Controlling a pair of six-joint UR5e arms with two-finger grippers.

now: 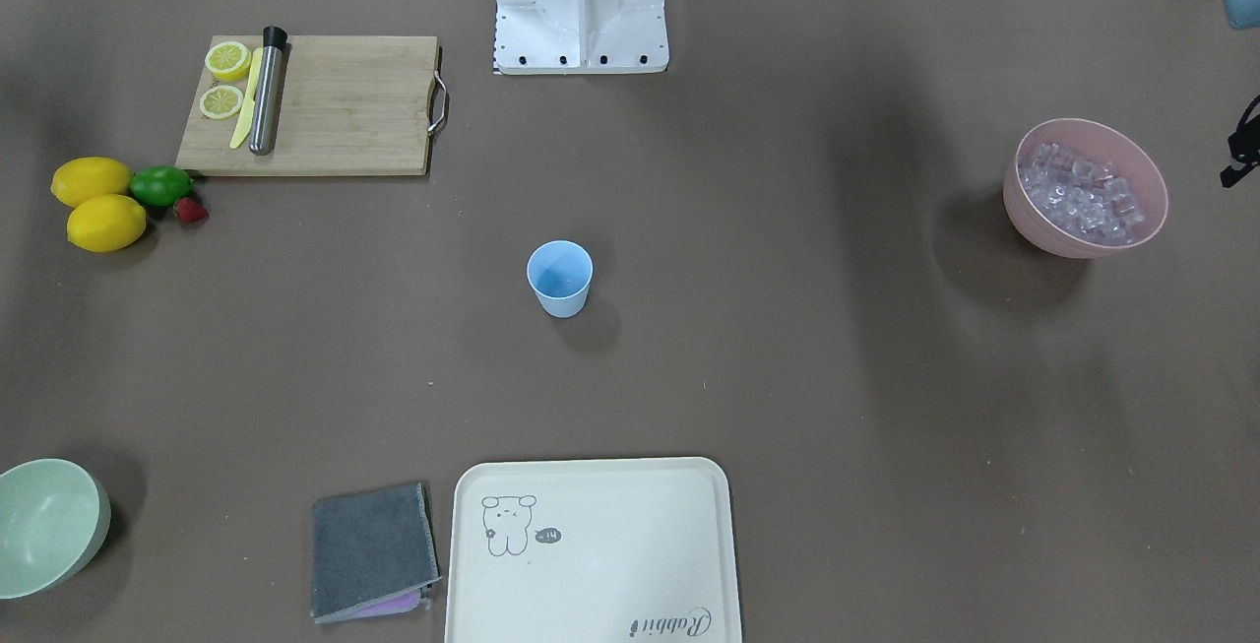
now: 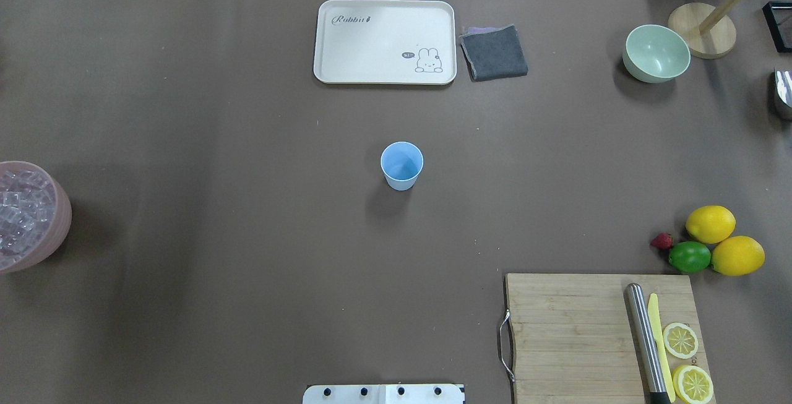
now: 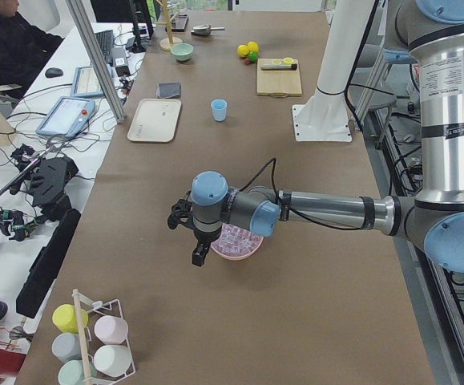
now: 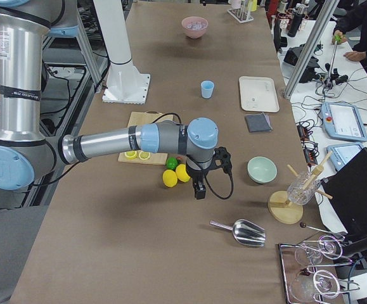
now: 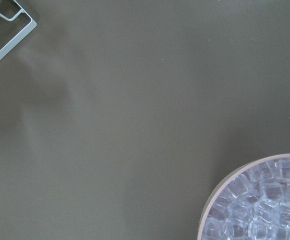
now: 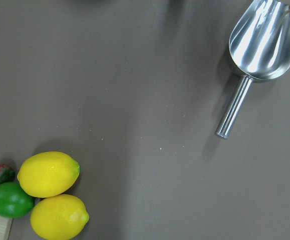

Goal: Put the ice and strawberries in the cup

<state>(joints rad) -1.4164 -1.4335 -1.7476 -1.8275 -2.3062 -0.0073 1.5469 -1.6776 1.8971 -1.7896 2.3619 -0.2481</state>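
The light-blue cup stands upright mid-table, and I see nothing inside it. The ice fills a pink bowl at the table's left end. One strawberry lies on the table against the lime. My left gripper hangs just over the near side of the pink bowl, and I cannot tell whether it is open or shut. Beyond the lemons my right gripper points down, its state also unclear. Neither wrist view shows any fingers.
Two lemons and a lime sit beside a cutting board with lemon halves, a yellow knife and a steel rod. A cream tray, grey cloth and green bowl line the far edge. A metal scoop lies right.
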